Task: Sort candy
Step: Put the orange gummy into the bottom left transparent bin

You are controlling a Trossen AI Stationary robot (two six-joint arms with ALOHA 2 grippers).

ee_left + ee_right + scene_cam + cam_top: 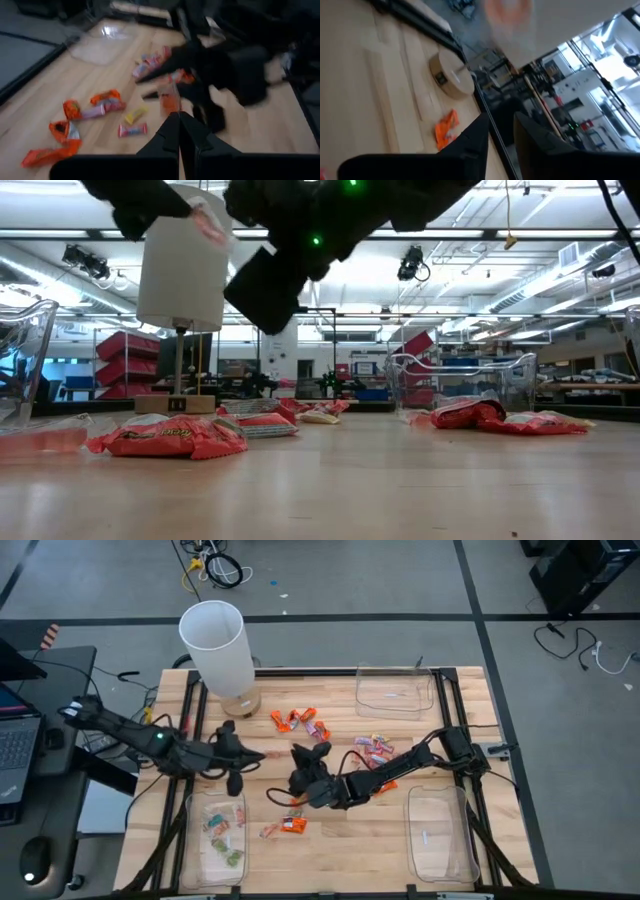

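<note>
Counting clear rectangular plastic trays [395, 690]: three
My left gripper [179, 120]: closed, holding a candy by its wrapper
My right gripper [501, 131]: slightly open, empty
Small wrapped candy [300, 721]: too many to count

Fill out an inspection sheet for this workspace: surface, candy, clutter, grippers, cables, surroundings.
Surface: wooden table, dark rails along its edges.
Job's things: loose candy scattered mid-table; some already in the near-left tray; the far tray and near-right tray hold none that I can see.
Clutter: white lamp on a round wooden base at the far-left corner.
Grippers: left gripper over the near-left tray's end, fingers together; right gripper mid-table, fingers slightly apart, nothing seen between them.
Cables: coils on the floor beyond the table.
Surroundings: laptop at left; shelving behind.
</note>
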